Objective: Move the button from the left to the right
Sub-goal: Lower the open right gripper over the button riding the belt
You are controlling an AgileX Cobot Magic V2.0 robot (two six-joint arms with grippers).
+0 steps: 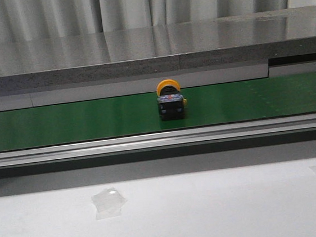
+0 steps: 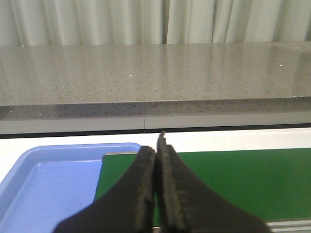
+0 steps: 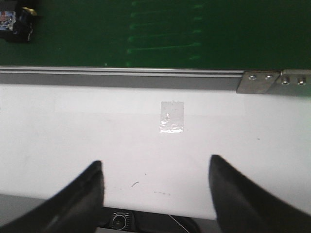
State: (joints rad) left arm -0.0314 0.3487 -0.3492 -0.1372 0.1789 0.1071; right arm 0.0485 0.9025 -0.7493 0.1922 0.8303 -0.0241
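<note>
No writing is legible. The button [image 1: 171, 100] sits on the green belt [image 1: 62, 122] beyond the white table [image 1: 213, 209]. Left gripper [image 2: 156, 194] jaws are together; right gripper [image 3: 155, 194] jaws apart, empty.

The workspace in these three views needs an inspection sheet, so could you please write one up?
Surface: green belt with a metal rail along its near edge; white table in front.
Job's things: button on the belt, untouched.
Clutter: clear tape patch on the table; blue tray at the belt's end.
Grippers: left gripper shut, empty; right gripper open above the table.
Cables: a thin white one and a dark one at the table's near edge.
Surroundings: grey stone ledge, pale curtain behind.
</note>
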